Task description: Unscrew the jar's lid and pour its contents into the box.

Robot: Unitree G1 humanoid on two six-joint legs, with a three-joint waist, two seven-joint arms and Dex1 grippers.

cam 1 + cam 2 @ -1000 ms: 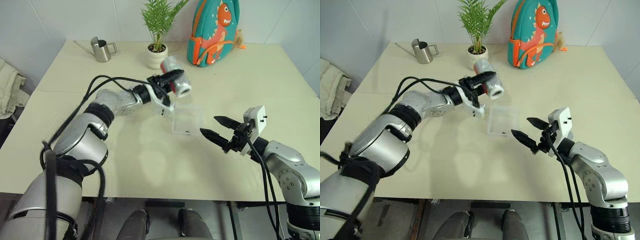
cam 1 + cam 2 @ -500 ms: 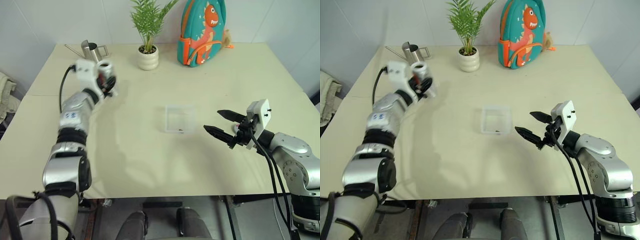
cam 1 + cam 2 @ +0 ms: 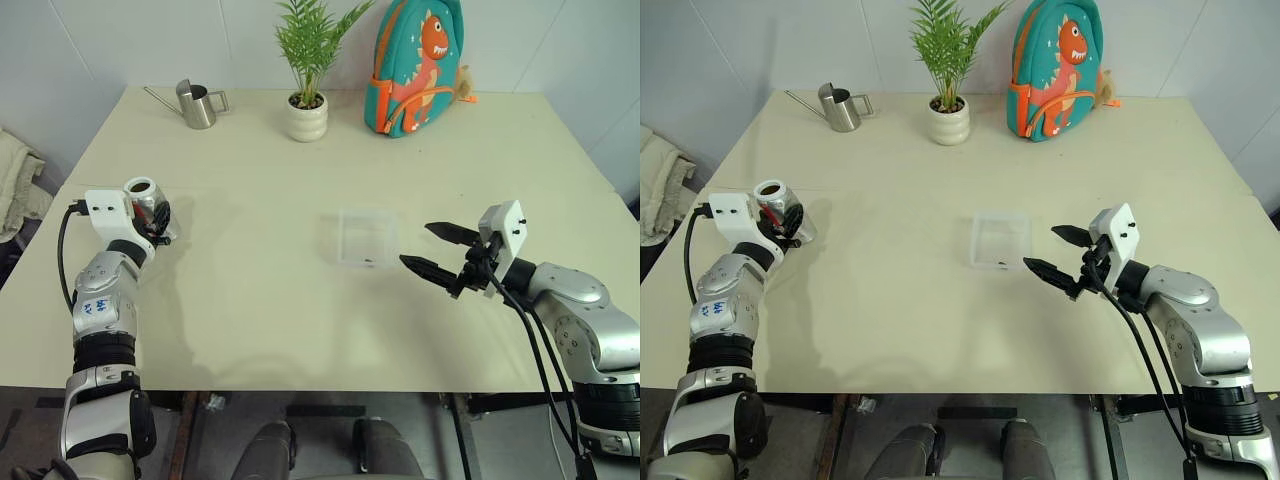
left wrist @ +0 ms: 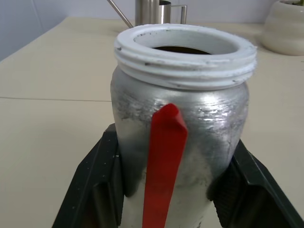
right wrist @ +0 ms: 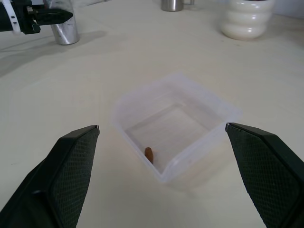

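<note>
Left gripper, head views: fingers on either side of the jar, jar upright near the table's left edge, well apart from the box. Whether the grip is firm or slackening cannot be told. Jar mouth open, no lid on it; the lid itself cannot be made out anywhere. Right gripper hangs just off the box's right side, jaws spread wide, empty. Box sits near the table's middle, clear, with one small dark speck at its near edge. Can, plant pot and backpack line the far edge.

Left wrist view: jar between the two black fingers, both pads against its sides. Silvery wall, scuffed; red strip running up the front. White threaded neck bare. Inside looks dark; cannot tell whether anything remains.

Right wrist view: box straight ahead between the open fingers, nothing held. One small brown bean-like piece on the box floor by its near wall. Jar and left gripper at far table edge of this picture.

Judgement on progress: unscrewing done. Pour appears made, going by the piece in the box, though yield is slight. Jar standing upright, away from the box, reads as being set down. Left: release jar, confirm it is empty.
</note>
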